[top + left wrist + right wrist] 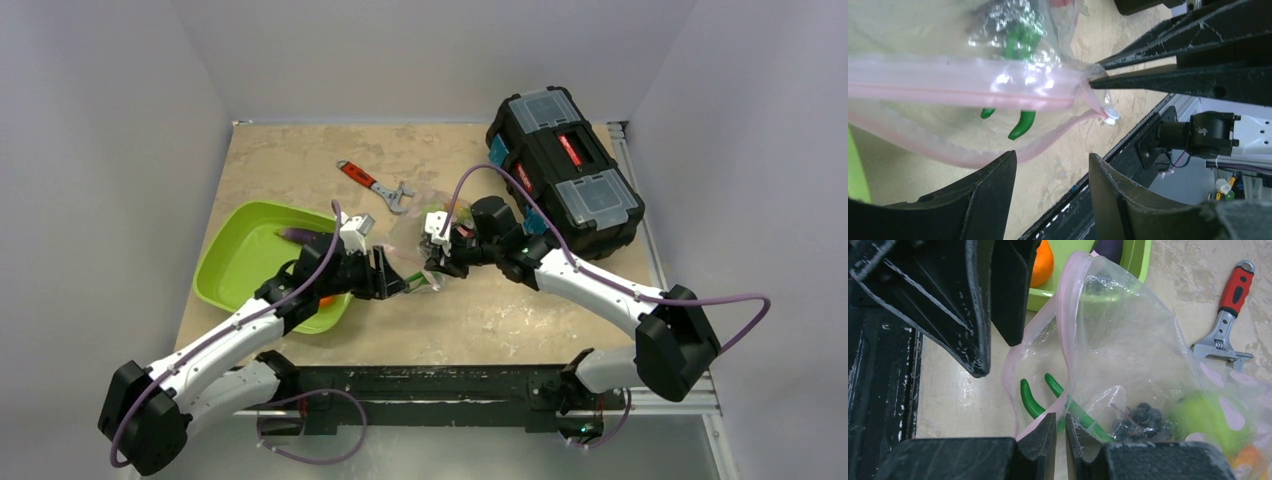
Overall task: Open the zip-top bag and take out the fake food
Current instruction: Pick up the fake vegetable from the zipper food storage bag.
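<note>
Step in hand: opening. The mouth of the bag [1128,340] is parted but not wide, and emptying the rest looks not yet begun.

Right gripper [1060,421]: clenched on the bag, pinching the pink strip [948,90] at the near end of the mouth. In the left wrist view its fingers meet on the bag's corner.

Left gripper [1052,157]: jaws half open and closing, nothing gripped yet. The strip's loose lower lip hangs just off one fingertip. Whether it touches I cannot tell.

The bag sits mid-table between the two grippers, right of the tray [225,270]. Its body slumps away toward the wrench [1230,305], and the mouth end is held up by the right jaws.

Food:
- Green pods [1029,400] lie just inside the mouth, right beside the right jaws.
- A dark cluster [1143,417] and a yellow-green piece [1203,415] sit deeper in.
- An orange [1042,262] and an eggplant [1108,247] lie in the tray (so part of the job looks done).

Next move, as I judge it: the left gripper closes on the free lip and pulls away from the right to widen the mouth. After that the pods are the nearest pick. The lip is thin, slack film, so the jaws must straddle its edge squarely or it will slide out. The pods sit close to the right fingers, so there is little room to reach in.
</note>
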`<action>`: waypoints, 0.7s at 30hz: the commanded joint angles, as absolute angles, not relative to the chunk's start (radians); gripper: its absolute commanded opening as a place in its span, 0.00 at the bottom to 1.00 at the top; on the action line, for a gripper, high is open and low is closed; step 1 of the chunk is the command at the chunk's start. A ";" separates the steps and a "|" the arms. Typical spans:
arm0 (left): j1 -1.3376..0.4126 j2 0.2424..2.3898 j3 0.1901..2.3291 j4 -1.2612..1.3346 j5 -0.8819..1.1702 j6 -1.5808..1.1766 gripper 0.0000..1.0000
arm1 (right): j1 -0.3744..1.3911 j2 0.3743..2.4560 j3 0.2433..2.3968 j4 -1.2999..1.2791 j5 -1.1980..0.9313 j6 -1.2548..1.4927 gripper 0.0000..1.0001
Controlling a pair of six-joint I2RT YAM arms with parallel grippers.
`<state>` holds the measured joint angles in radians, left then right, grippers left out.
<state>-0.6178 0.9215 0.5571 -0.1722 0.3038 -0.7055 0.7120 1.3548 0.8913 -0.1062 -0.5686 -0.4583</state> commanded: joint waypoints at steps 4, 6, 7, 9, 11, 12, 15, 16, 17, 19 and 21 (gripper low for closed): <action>-0.654 1.006 0.575 0.019 0.204 -0.704 0.51 | 0.705 1.336 0.905 -0.097 -0.589 -0.472 0.11; -0.657 1.027 0.577 0.033 0.186 -0.695 0.50 | 0.706 1.336 0.904 -0.097 -0.588 -0.472 0.11; -0.660 1.036 0.577 0.035 0.178 -0.690 0.50 | 0.704 1.336 0.904 -0.097 -0.588 -0.472 0.11; -0.663 1.051 0.574 0.043 0.168 -0.680 0.49 | 0.704 1.336 0.902 -0.097 -0.589 -0.472 0.11; -0.664 1.064 0.567 0.052 0.163 -0.670 0.48 | 0.704 1.338 0.902 -0.096 -0.588 -0.473 0.11; -0.665 1.071 0.565 0.058 0.161 -0.667 0.48 | 0.704 1.339 0.902 -0.095 -0.587 -0.473 0.11; -0.666 1.100 0.560 0.074 0.160 -0.656 0.48 | 0.704 1.341 0.902 -0.095 -0.585 -0.472 0.11; -0.666 1.112 0.561 0.079 0.162 -0.653 0.48 | 0.704 1.342 0.902 -0.095 -0.585 -0.472 0.11; -0.667 1.124 0.560 0.084 0.166 -0.650 0.48 | 0.703 1.342 0.902 -0.095 -0.582 -0.475 0.11; -0.670 1.150 0.556 0.096 0.172 -0.647 0.48 | 0.703 1.343 0.903 -0.095 -0.582 -0.474 0.11; -0.673 1.170 0.552 0.108 0.179 -0.645 0.48 | 0.702 1.345 0.901 -0.095 -0.581 -0.477 0.11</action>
